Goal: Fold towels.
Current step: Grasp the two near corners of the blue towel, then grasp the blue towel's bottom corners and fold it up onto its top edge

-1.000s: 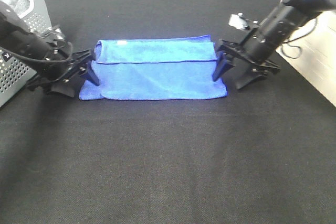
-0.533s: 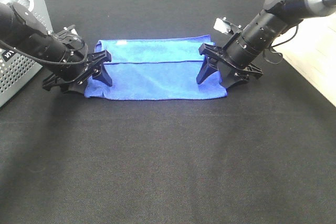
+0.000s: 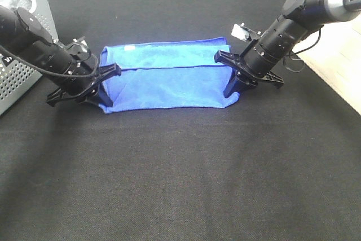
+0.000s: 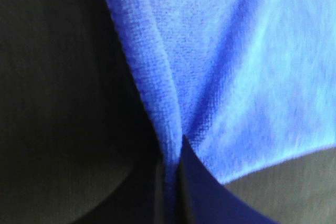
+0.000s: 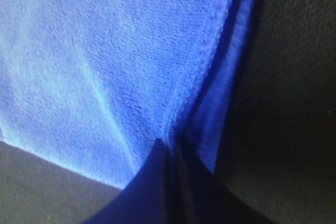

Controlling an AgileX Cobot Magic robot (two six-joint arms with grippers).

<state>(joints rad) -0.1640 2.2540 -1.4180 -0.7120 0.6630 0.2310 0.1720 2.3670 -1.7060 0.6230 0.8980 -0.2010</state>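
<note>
Left gripper: jaws closed together, pinching the left short end of the bright royal-blue rectangular microfibre towel near its front corner.
Right gripper: jaws closed together, pinching the towel's right short end near its front corner.
Towel: lies on the black woven cloth table cover with its long edges running left to right. A folded-over layer runs along its far side, and both front corners are drawn inward.
Wrist views only: fine weave and creases fan out from each pinch. The left tips meet on a raised ridge of towel. The right tips meet just beside the stitched hem, where two layers show.
High view only: both arms and the towel's whole outline.
Container: white perforated plastic basket well to the left of the towel, with dull grey cloth inside.
Surface and room: black cover on every side of the towel, and a pale floor strip well to the towel's right.
</note>
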